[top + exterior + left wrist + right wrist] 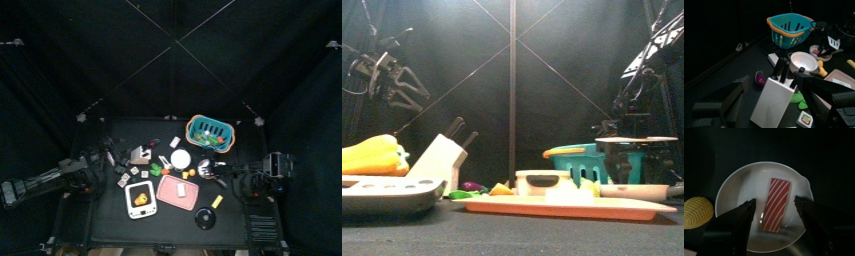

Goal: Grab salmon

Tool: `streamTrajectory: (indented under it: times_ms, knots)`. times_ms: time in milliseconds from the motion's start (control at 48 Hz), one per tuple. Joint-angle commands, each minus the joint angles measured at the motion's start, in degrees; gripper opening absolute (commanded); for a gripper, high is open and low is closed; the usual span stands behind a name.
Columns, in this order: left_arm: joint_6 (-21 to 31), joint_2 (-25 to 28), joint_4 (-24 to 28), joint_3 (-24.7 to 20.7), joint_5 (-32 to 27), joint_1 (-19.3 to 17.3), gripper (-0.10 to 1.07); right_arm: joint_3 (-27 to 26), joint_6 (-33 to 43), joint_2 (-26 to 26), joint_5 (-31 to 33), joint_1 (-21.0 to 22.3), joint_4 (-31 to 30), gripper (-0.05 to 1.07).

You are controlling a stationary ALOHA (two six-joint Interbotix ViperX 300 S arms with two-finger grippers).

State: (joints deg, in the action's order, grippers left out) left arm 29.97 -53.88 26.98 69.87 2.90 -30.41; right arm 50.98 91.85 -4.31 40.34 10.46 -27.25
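Note:
The salmon (780, 190), a red strip with white stripes, lies in a white bowl (744, 188) straight below my right gripper (774, 201). Its jaws are open, one on each side of the strip and above it, holding nothing. In the front view this gripper (625, 150) hangs over the white bowl (644, 191) at the right; the salmon is hidden there. From above, the right arm (254, 180) reaches in from the right. My left gripper (389, 82) rests high at the left, open and empty, and its wrist view looks down on a knife block (777, 97).
A yellow lumpy thing (696, 212) lies beside the bowl. A teal basket (210, 130) stands at the back and a pink cutting board (178, 190) in the middle. A white tray with a yellow pepper (142, 203) and a black bowl (206, 217) sit at the front.

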Motion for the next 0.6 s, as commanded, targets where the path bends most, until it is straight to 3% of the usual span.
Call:
streamTrajectory:
  times_ms: [0,583]
  knots:
    - [-0.1,0.2,1.2,-1.3,1.0,1.2,1.02,-0.4,0.1,0.2,-0.6,0.4,0.1,0.93]
    - [0.0,0.2,5.1,-0.8,12.6,6.1,1.03,-1.0,0.0,0.4,-0.5,0.6,1.1,0.65]
